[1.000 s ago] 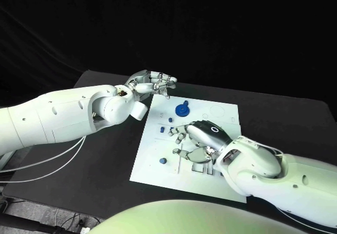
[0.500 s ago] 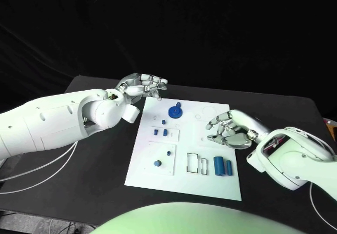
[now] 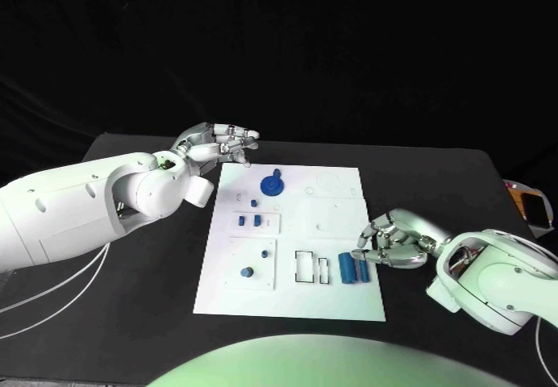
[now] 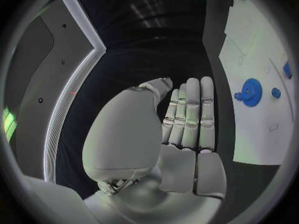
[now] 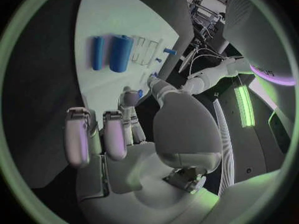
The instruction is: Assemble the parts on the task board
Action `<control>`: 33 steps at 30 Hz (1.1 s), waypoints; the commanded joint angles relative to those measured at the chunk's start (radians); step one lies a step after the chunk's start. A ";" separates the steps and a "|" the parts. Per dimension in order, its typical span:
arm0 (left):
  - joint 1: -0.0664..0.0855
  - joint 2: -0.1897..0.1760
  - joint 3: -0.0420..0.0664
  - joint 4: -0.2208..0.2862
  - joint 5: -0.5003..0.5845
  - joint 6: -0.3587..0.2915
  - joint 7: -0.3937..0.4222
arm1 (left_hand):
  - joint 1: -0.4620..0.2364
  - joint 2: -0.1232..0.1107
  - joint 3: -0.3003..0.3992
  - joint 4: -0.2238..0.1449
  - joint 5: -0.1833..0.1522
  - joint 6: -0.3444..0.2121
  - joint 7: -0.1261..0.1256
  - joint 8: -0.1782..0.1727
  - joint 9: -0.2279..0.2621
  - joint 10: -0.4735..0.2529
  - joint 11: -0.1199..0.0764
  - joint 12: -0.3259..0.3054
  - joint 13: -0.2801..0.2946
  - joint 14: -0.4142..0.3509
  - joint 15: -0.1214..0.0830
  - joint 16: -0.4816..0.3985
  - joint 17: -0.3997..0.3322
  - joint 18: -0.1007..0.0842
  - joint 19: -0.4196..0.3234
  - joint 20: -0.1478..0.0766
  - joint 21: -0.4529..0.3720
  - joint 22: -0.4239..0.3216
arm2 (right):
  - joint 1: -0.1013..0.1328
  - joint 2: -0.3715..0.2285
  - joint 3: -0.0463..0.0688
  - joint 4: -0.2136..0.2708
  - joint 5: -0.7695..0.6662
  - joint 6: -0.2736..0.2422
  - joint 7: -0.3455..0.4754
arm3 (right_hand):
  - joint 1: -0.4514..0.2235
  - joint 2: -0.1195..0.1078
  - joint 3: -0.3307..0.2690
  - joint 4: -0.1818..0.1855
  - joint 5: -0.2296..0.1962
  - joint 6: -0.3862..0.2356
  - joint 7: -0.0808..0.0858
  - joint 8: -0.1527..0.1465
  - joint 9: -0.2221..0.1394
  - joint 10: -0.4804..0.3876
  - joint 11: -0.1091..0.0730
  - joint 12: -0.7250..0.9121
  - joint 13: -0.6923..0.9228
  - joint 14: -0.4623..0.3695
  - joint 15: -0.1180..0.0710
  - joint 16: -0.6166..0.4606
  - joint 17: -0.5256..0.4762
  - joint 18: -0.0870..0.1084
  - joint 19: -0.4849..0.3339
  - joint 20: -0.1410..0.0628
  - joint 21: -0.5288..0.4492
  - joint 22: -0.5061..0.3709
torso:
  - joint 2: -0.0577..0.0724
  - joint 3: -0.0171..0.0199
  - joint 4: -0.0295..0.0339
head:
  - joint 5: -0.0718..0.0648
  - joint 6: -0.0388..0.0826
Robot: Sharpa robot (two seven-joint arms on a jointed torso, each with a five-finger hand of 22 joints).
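Currently the white task board (image 3: pixel 291 290) is lying in the middle of the black tabletop (image 3: pixel 442 173), with the blue parts spread over it. Near its far edge a blue gear-shaped part (image 3: pixel 271 185) is sitting flat, and closer in, two small blue pegs (image 3: pixel 247 218) are standing side by side in a marked rectangle. A small round blue part (image 3: pixel 245 272) is resting in the near-left square. By the board's right edge, two blue cylinders (image 3: pixel 353 268) are lying side by side, next to a pair of empty rectangular outlines (image 3: pixel 312 267). The left robot hand (image 3: pixel 216 143) is hovering over the tabletop just off the board's far-left corner, its fingers curling inward around nothing; in the left wrist view its fingers (image 4: pixel 190 115) are stretching straight out from the palm, close together, with the gear-shaped part off to one side on the board. The right robot hand (image 3: pixel 395 242) is hanging at the board's right edge, just beside the two cylinders, fingers loosely bent and apart, gripping nothing; whether a fingertip is touching the nearer cylinder cannot be told. In the right wrist view the cylinders are lying beyond its fingertips (image 5: pixel 127 97).
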 commanded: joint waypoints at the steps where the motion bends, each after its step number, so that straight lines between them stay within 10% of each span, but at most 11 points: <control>1: 0.000 0.002 0.000 0.004 0.008 0.006 0.010 | -0.011 0.002 0.000 0.002 0.003 -0.007 -0.003 0.002 0.001 -0.008 0.002 0.004 0.002 -0.007 -0.001 0.004 -0.001 0.013 -0.001 0.005 -0.004 -0.001 | -0.014 -0.002 -0.002 0.005 -0.099 0.044 -0.107 | -0.005 0.002 -0.027 0.022 -0.013 -0.013 0.002 0.009 0.012 0.000 0.003 0.009 0.015 0.055 -0.006 0.005 0.002 -0.012 0.063 -0.008 0.009 0.229 | -0.004 -0.0023 -0.0056 | -0.010 -0.002; 12: 0.000 -0.001 0.000 0.007 0.008 0.007 0.010 | -0.011 0.002 0.000 0.002 0.003 -0.007 -0.003 0.002 0.001 -0.008 0.002 0.004 0.002 -0.007 -0.001 0.004 -0.001 0.013 -0.001 0.005 -0.004 -0.001 | -0.061 0.038 -0.005 -0.009 -0.194 0.027 -0.174 | 0.014 0.007 -0.082 0.075 -0.022 -0.023 0.001 0.022 0.033 -0.002 0.003 0.012 0.035 0.054 -0.006 0.004 -0.005 -0.012 0.062 -0.008 0.006 0.229 | -0.001 -0.0016 -0.0040 | -0.004 -0.003; 33: 0.000 -0.006 0.000 0.009 0.008 0.009 0.007 | -0.013 0.002 0.001 0.002 0.003 -0.008 -0.003 0.003 0.002 -0.009 0.002 0.006 0.002 -0.007 -0.001 0.005 -0.001 0.013 0.000 0.005 -0.005 -0.002 | -0.077 0.101 -0.006 -0.047 -0.223 0.013 -0.193 | 0.026 0.014 -0.096 0.082 -0.015 -0.019 -0.001 0.029 0.041 0.009 0.001 0.030 0.058 0.053 -0.007 0.004 -0.007 -0.012 0.064 -0.009 0.010 0.230 | -0.002 -0.0030 -0.0063 | 0.003 -0.008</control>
